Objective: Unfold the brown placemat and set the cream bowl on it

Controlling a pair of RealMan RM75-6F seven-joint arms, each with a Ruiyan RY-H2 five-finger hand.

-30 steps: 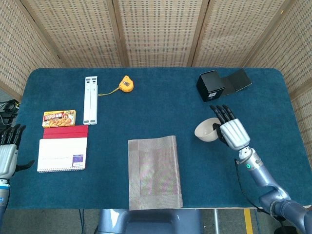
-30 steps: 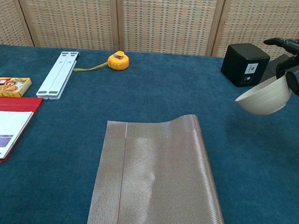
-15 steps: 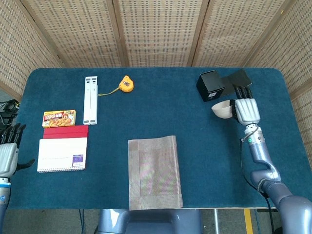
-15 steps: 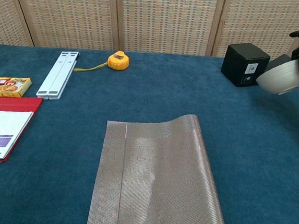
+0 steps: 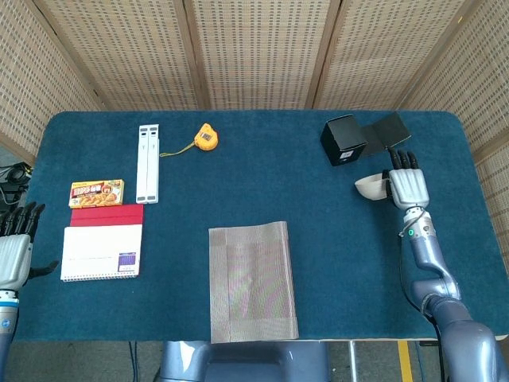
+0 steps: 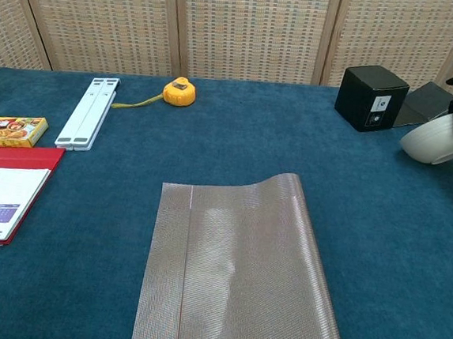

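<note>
Cream bowl (image 5: 371, 187) gripped in right robot hand (image 5: 407, 187), placemat (image 5: 252, 280) well apart

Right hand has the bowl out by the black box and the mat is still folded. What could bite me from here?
1. The right hand holds the cream bowl by its rim only; a jerky move may tip or drop it.
2. The black box sits close beside the bowl, so a swing inward could clip it.
3. The brown placemat is still folded, with a raised far edge; the left hand waits off the table's left edge, but setting the bowl down now would not touch the fold.
</note>
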